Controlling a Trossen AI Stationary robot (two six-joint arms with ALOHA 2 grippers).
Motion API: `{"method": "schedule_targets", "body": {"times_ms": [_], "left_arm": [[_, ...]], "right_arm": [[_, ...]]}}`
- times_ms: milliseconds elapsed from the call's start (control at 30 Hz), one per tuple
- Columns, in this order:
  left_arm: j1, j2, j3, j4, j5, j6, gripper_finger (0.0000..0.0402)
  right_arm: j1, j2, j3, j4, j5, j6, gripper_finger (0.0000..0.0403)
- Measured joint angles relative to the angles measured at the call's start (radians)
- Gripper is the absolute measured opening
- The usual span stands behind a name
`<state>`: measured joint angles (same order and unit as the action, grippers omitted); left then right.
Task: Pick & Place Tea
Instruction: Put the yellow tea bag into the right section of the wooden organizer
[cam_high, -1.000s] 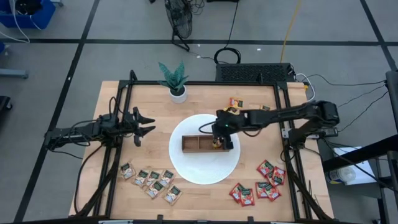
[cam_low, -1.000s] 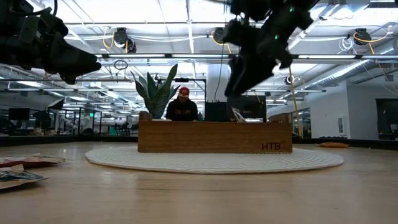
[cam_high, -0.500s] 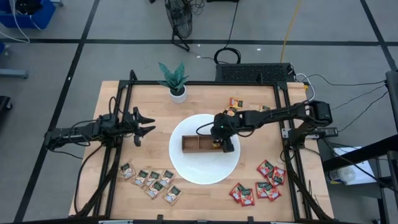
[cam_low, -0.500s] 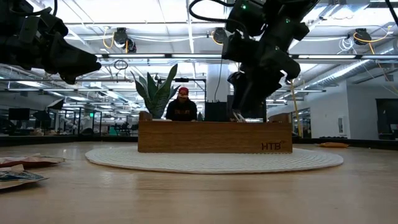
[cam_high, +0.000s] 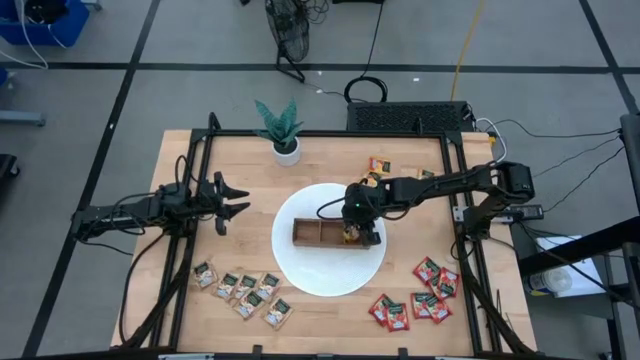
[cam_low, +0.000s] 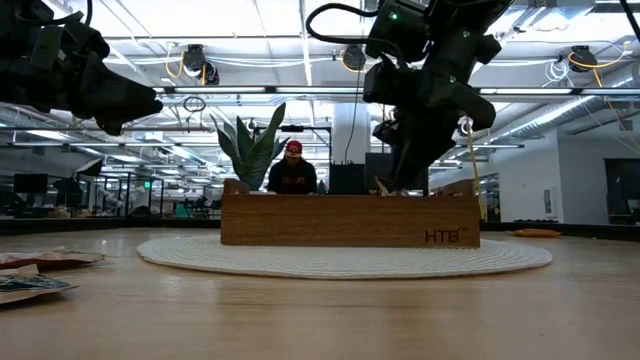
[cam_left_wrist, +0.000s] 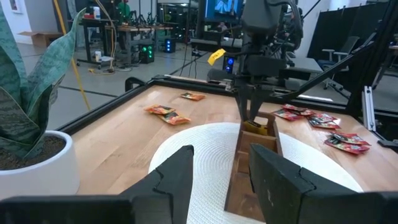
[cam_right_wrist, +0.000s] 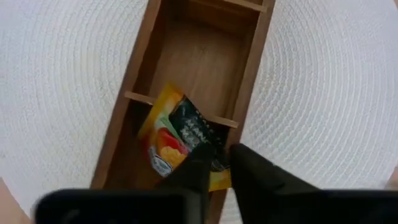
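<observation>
While the left gripper (cam_high: 232, 200) hangs with fingers spread over bare wood near the table's left edge, the right gripper (cam_high: 357, 231) is lowered into the end compartment of the brown three-compartment wooden tray (cam_high: 318, 232) on the round white woven mat (cam_high: 300, 270). Its fingers (cam_right_wrist: 247, 167) are pinched on an orange-yellow square tea sachet (cam_right_wrist: 177, 140), tilted inside that compartment. Beige-and-green sachets (cam_high: 243, 290) lie front-left, red sachets (cam_high: 420, 295) front-right, further orange sachets (cam_high: 381, 165) behind the mat.
</observation>
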<state>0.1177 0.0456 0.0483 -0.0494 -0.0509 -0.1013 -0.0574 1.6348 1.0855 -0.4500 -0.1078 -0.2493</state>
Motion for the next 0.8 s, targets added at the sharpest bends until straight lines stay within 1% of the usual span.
{"method": "schedule_targets", "body": {"times_ms": [67, 133, 233, 300, 400, 633, 800], "left_arm": [[0.000, 0.000, 0.000, 0.000, 0.000, 0.000, 0.0157], [0.000, 0.000, 0.000, 0.000, 0.000, 0.000, 0.0157], [0.000, 0.000, 0.000, 0.000, 0.000, 0.000, 0.0157], [0.000, 0.000, 0.000, 0.000, 0.000, 0.000, 0.0157], [0.000, 0.000, 0.000, -0.001, -0.001, 0.000, 0.0157], [0.000, 0.000, 0.000, 0.000, 0.001, 0.000, 0.0157], [0.000, 0.000, 0.000, -0.001, 0.000, 0.000, 0.0157]], "right_arm": [[0.000, -0.007, 0.000, -0.017, 0.006, 0.001, 0.0011], [0.006, -0.010, 0.000, -0.022, 0.048, 0.010, 0.0006], [0.028, -0.030, -0.002, -0.054, 0.138, 0.059, 0.0001], [0.049, -0.048, -0.001, -0.050, 0.178, 0.120, 0.0001], [0.100, -0.065, -0.001, -0.047, 0.245, 0.259, 0.0000], [0.265, -0.062, -0.008, -0.024, 0.576, 0.588, 0.0000], [0.365, -0.062, -0.078, 0.019, 0.866, 0.821, 0.0000]]}}
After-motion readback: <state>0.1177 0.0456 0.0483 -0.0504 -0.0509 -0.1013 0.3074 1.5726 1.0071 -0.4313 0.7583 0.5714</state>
